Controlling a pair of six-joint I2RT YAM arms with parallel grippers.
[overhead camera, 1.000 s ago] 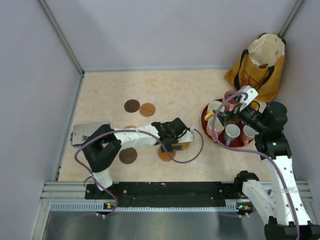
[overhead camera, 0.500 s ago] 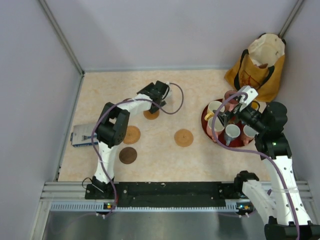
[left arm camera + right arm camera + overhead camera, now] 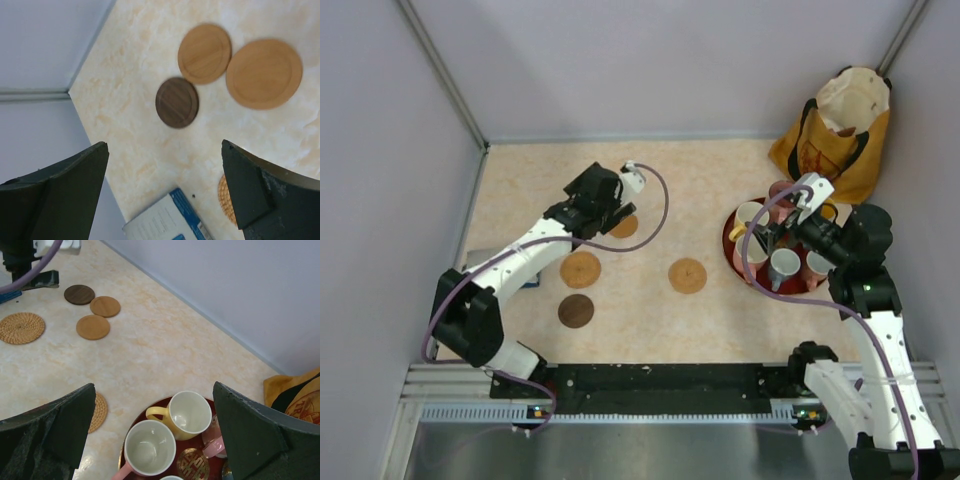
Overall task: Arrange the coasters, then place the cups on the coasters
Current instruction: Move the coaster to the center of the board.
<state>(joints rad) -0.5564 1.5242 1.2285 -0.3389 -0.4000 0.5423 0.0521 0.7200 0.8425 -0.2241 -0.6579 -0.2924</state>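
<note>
I had the left fingers point(image 3: 70, 190) wide open and empty above a dark brown wooden coaster point(image 3: 177, 102) and two tan wooden coasters point(image 3: 204, 53), upper centre. A blue-and-white box point(image 3: 165, 225) lay at the lower edge beside a woven tan coaster point(image 3: 226, 200). My right fingers point(image 3: 250, 430), equally open and empty, hung over handled cups point(image 3: 191, 412) crowding the red round tray point(image 3: 729, 238).

Two woven coasters point(image 3: 580, 268) and a dark coaster point(image 3: 576, 310) are seen lying apart on the desk point(image 3: 720, 170). A tan coaster point(image 3: 626, 227) is partly hidden by the left tool point(image 3: 608, 212). The right tool point(image 3: 770, 235) is held over cups point(image 3: 783, 266) on a red tray point(image 3: 731, 238).
</note>
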